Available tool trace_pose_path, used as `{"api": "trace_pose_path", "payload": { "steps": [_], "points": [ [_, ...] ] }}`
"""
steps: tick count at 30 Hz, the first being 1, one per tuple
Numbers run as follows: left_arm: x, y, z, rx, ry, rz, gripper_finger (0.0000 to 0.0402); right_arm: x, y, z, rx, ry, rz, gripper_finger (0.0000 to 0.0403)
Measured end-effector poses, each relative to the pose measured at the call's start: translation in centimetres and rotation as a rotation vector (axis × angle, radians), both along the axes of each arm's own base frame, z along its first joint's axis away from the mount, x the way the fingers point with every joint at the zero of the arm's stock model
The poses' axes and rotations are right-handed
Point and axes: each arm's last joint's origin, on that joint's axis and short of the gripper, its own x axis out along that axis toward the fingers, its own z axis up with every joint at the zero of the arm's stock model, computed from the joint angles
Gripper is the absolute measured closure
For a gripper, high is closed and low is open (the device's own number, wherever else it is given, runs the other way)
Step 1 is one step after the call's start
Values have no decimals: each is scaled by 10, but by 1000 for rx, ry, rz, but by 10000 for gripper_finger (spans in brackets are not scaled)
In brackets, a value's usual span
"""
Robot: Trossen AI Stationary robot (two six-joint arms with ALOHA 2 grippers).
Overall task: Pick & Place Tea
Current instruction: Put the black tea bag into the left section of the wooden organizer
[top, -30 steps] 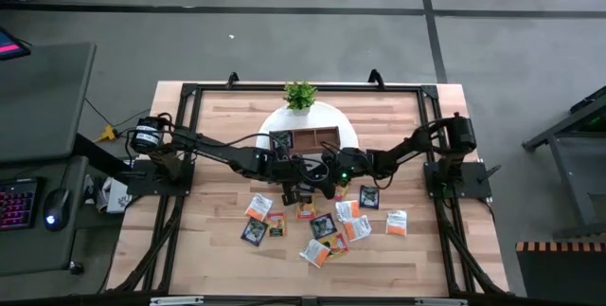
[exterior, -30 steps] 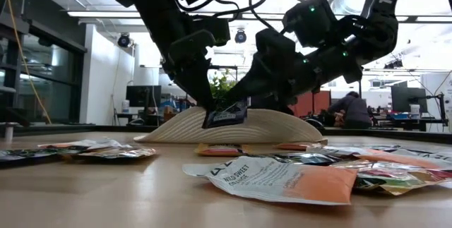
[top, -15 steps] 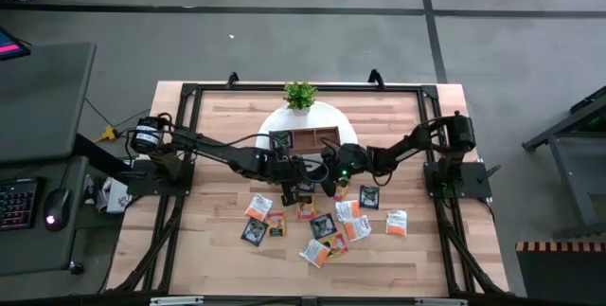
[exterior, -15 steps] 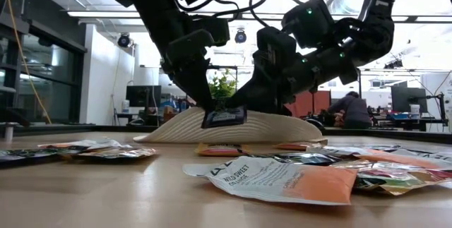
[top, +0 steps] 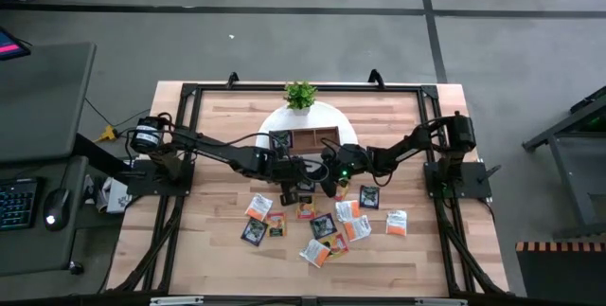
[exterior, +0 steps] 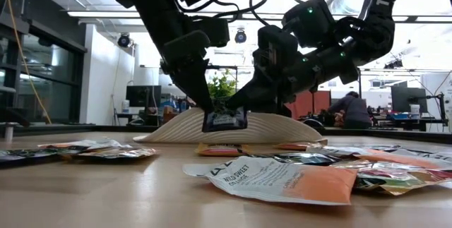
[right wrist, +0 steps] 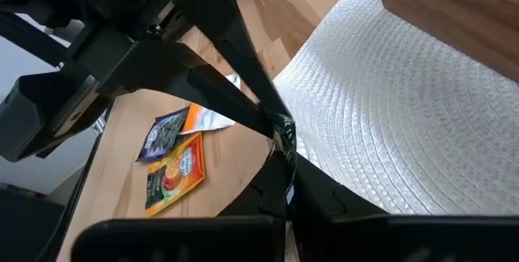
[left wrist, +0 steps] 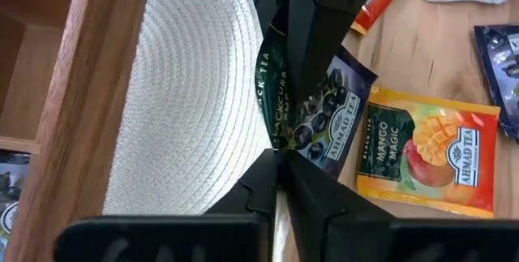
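A dark green-black tea sachet (exterior: 224,120) hangs upright just in front of the white woven mat's (exterior: 282,126) near edge. Both grippers are shut on it. My left gripper (left wrist: 280,158) slants down to it from the table's left. My right gripper (right wrist: 285,169) reaches it from the right. In the high view they meet at the sachet (top: 305,190), below the wooden tray (top: 317,138). Several other tea sachets (top: 327,225) lie flat on the table nearer the front edge. My left gripper pinches the sachet's upper left corner (left wrist: 280,142) between its two fingers, slanting down from the table's left. The sachet hangs below the fingers, upright and clear of the table. My right gripper pinches the sachet's top edge (right wrist: 284,136) between its two fingers, close beside the left fingers (right wrist: 243,104). It comes from the table's right, slanting slightly down. The sachet shows edge-on here, hanging over the mat's rim.
The tray sits on the white mat (top: 350,135), with one dark sachet in its left compartment (top: 281,140). A small green plant (top: 300,95) stands behind it. An orange mango sachet (left wrist: 426,161) lies just beside the held one. A black frame (top: 189,93) borders the table.
My right gripper has shut on the dark sachet's top edge; a second ago its fingers stood open around it. My left gripper has kept its place and its hold. The sachet still hangs where it was.
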Motion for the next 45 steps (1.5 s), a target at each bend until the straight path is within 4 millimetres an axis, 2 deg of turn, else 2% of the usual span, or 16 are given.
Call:
{"api": "trace_pose_path", "payload": {
  "steps": [7,11,17,28,36,45],
  "points": [
    [-1,-1,-1,-23,13,-20,250,0,0,0,-2,1,2,402],
    [-2,1,-1,20,21,5,181,0,0,0,-2,1,1,402],
    [-11,3,10,51,39,38,119,0,0,0,5,1,-1,403],
    [-37,6,29,39,134,102,108,1,0,4,14,-39,8,403],
    [-36,5,30,22,114,99,108,1,0,23,-41,-127,8,403],
    [-33,4,34,2,68,72,108,-9,-7,46,-157,-94,6,402]
  ]
}}
